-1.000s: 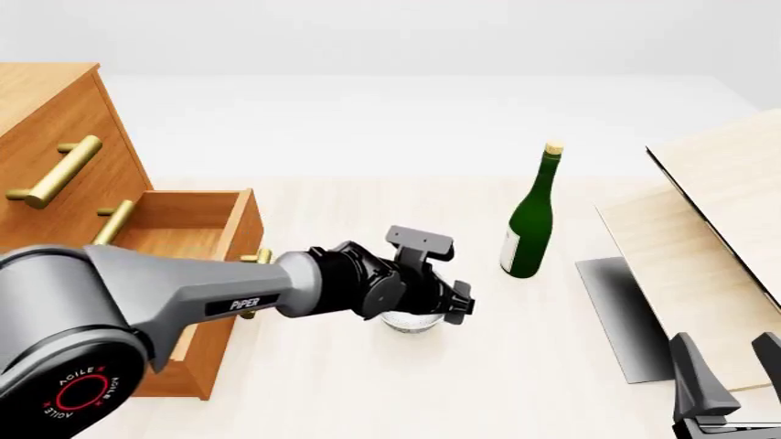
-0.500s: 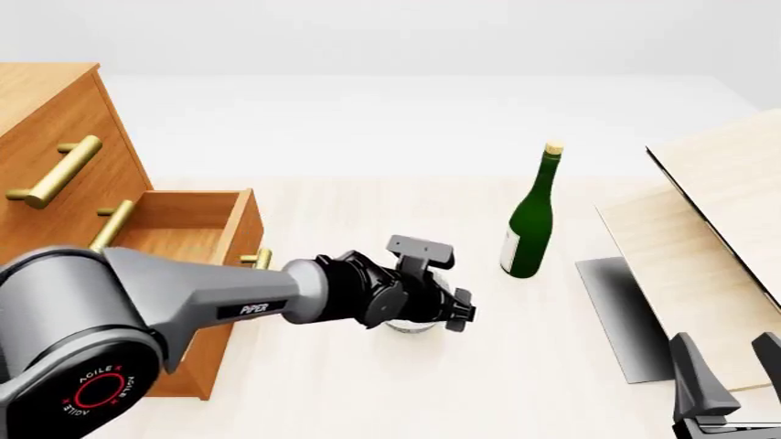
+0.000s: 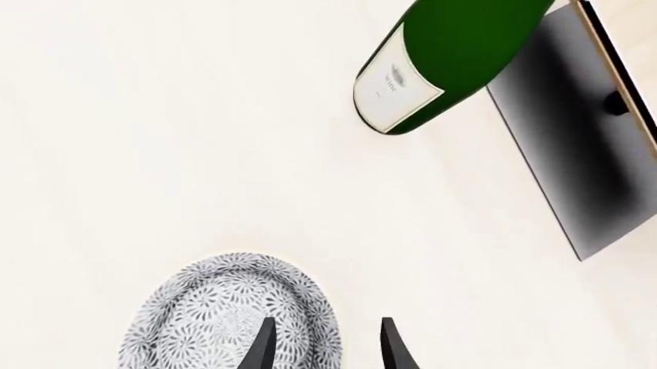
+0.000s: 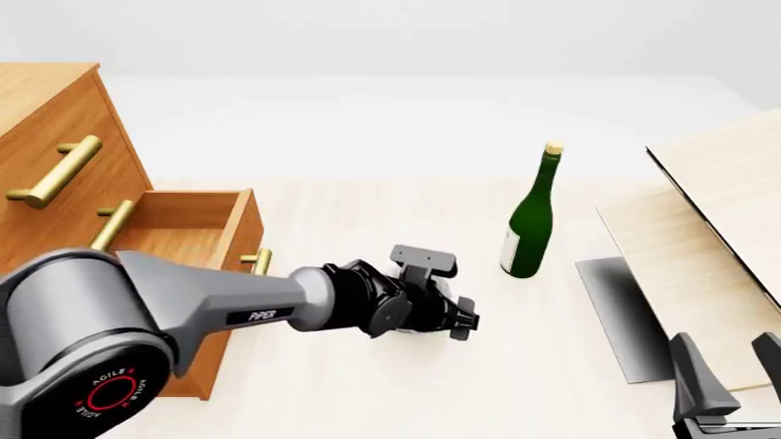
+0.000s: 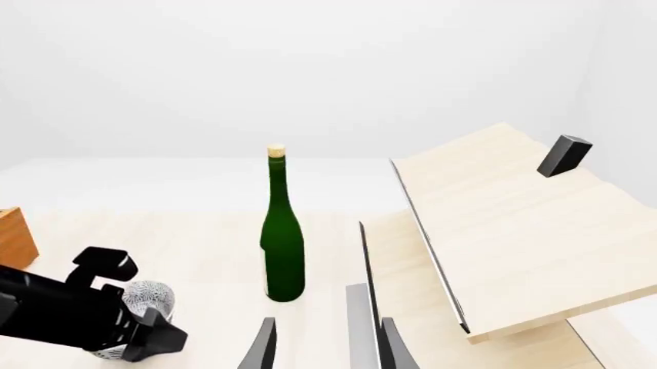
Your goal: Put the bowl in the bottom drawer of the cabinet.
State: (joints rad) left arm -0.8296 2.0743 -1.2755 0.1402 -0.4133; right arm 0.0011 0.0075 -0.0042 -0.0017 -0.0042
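Left gripper point(image 3: 323, 350) jaws parted, astride rim of bowl point(image 3: 221, 315): one finger inside bowl, other outside, not visibly clenched. Bowl upright on table point(image 4: 366, 384), just right of open bottom drawer point(image 4: 183, 238) of cabinet point(image 4: 49, 137), mostly hidden under left gripper in front view. Green bottle point(image 4: 529, 229) upright, near, farther right. Right gripper point(image 5: 323, 346) jaws parted, holding nothing, low at table's right near pale wood panel point(image 4: 720, 219)

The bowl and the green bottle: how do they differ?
The bowl is low, round and white-grey with fine speckles; the green bottle is tall, slim and dark green, with a pale label and cork. The bowl sits at the left gripper, one finger inside its rim, while the bottle stands apart, untouched. Both rest upright on the table.
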